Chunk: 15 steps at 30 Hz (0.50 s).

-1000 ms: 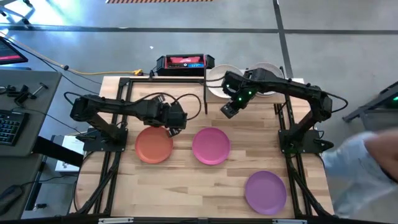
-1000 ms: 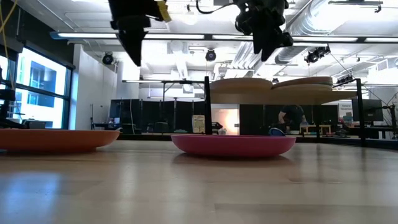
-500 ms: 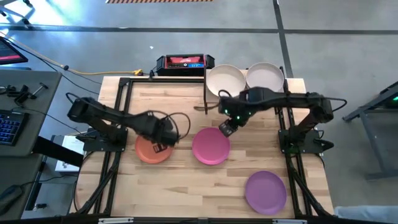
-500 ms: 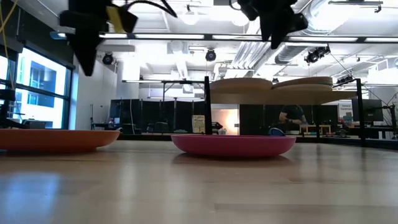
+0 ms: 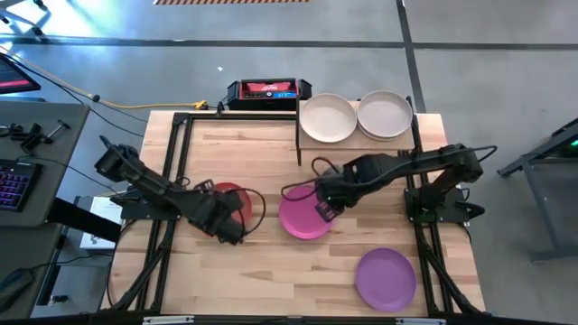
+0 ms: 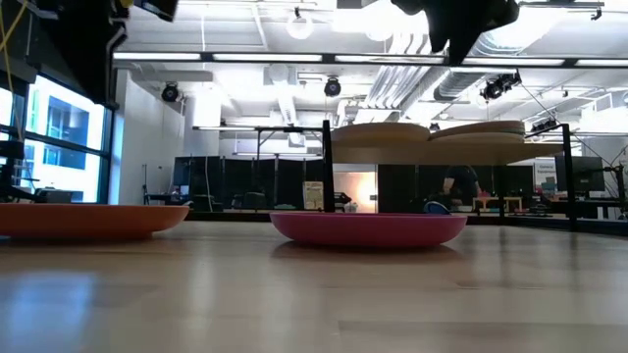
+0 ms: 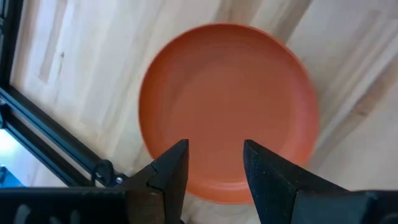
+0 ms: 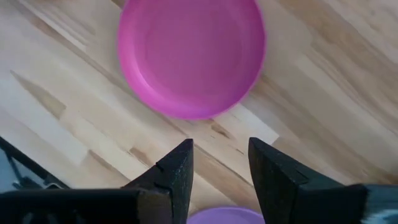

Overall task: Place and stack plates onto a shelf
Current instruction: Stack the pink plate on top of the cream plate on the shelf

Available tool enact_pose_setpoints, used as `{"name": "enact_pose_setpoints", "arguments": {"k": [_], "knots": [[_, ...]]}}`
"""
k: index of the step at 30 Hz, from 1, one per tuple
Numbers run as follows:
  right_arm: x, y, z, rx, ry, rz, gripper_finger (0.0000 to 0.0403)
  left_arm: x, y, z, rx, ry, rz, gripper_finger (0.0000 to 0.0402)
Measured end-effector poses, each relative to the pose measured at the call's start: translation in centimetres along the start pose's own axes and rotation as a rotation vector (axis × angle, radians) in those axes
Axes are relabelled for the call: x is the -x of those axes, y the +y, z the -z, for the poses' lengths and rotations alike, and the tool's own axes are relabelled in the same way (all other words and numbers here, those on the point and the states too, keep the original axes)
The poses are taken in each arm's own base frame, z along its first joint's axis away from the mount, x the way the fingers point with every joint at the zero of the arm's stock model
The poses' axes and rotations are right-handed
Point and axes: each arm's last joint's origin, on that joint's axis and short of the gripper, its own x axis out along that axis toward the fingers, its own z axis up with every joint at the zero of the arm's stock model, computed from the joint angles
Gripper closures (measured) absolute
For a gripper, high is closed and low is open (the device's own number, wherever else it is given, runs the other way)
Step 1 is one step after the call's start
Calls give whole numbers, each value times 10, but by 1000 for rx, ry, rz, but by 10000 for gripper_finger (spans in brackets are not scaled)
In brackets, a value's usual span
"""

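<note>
High view: two plates are seen side by side on the shelf (image 5: 361,137) at the table's (image 5: 271,271) far edge, an off-white plate (image 5: 327,117) and a pale peach plate (image 5: 386,114). The orange-red plate (image 5: 237,199) lies on the table, partly covered by the left end effector (image 5: 226,226). The magenta plate (image 5: 302,217) lies at mid-table with the right end effector (image 5: 322,206) over its rim. The purple plate (image 5: 386,277) lies alone nearer the front edge.

Low view: the orange-red plate (image 6: 88,218) and magenta plate (image 6: 368,227) are seen flat on the table, the shelved pair raised behind.

Left wrist view: the fingers (image 7: 171,171) are spread, empty, above the orange-red plate (image 7: 227,106).

Right wrist view: the fingers (image 8: 177,171) are spread, empty; the magenta plate (image 8: 191,56) lies beyond them, a purple rim (image 8: 224,216) between them
</note>
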Motion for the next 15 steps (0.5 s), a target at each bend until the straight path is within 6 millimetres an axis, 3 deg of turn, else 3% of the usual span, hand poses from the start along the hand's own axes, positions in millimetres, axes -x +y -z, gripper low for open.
{"name": "enact_pose_setpoints", "arguments": {"k": [15], "knots": [[-53, 26, 0, 9, 32, 122, 269, 15, -22, 33, 72, -48, 54, 259]]}}
